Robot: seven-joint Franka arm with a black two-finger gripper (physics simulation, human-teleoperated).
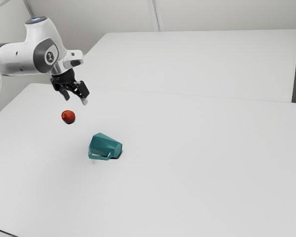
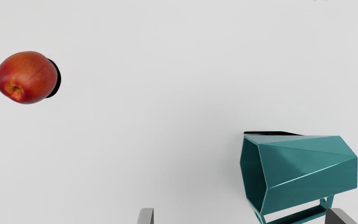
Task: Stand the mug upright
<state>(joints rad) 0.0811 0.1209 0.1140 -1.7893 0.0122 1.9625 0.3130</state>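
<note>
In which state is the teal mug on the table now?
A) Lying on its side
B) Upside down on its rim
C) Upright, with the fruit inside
A: the mug lies on its side, its open mouth facing sideways rather than up.

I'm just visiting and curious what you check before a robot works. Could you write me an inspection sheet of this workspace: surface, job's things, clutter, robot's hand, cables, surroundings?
Surface: white table, smooth-looking; no spill seen.
Job's things: teal mug on its side, opening toward the exterior view's left, handle on the camera's side.
Clutter: one red fruit, probably an apple, apart from the mug.
Hand: open, above the table, holding nothing.
Cables: thin dark line at the exterior view's bottom left corner; possibly a cable, I cannot tell.
Surroundings: pale walls; people: nothing seen.
</note>
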